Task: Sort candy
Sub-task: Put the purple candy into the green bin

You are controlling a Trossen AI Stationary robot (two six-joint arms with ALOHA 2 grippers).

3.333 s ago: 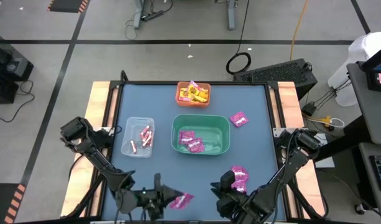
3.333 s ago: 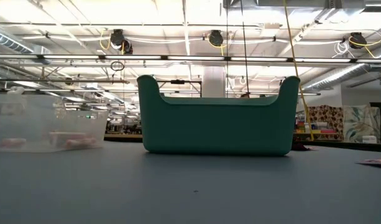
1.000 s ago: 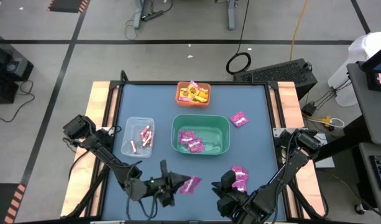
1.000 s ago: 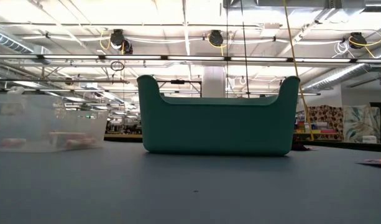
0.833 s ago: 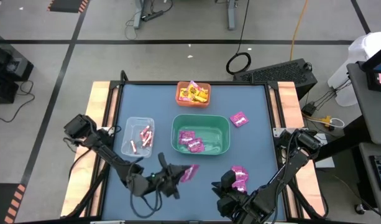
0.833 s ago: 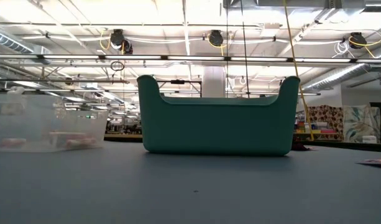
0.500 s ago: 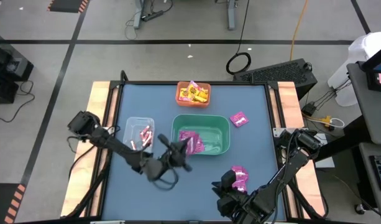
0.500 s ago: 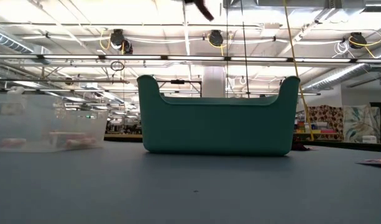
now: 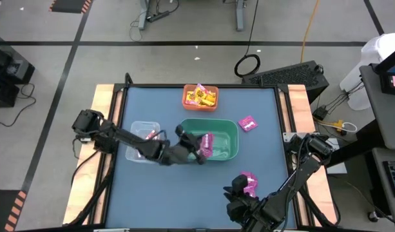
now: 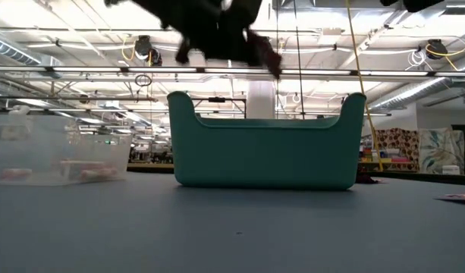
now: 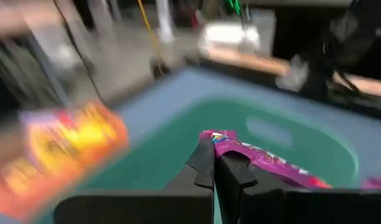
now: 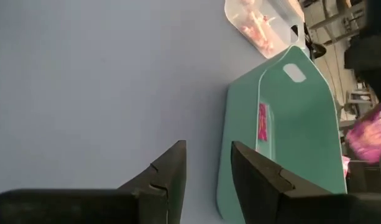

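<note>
**Pink packet over green bin**

Blue-grey table [image 9: 152, 187] w/ green plastic bin [image 9: 231, 153] at centre. My left gripper [image 9: 198, 149] is clamped on a magenta-pink square candy packet [image 9: 205, 144] above the bin. Right gripper [image 12: 209, 163] waits at near edge, fingers apart, nothing in them.

Three bins are counted, one green [image 9: 228, 131], one orange [image 9: 188, 98] and one clear [image 9: 130, 151], with two magenta packets [image 9: 247, 123] lying loose on the table [image 9: 261, 167] and one held above the green bin.
</note>
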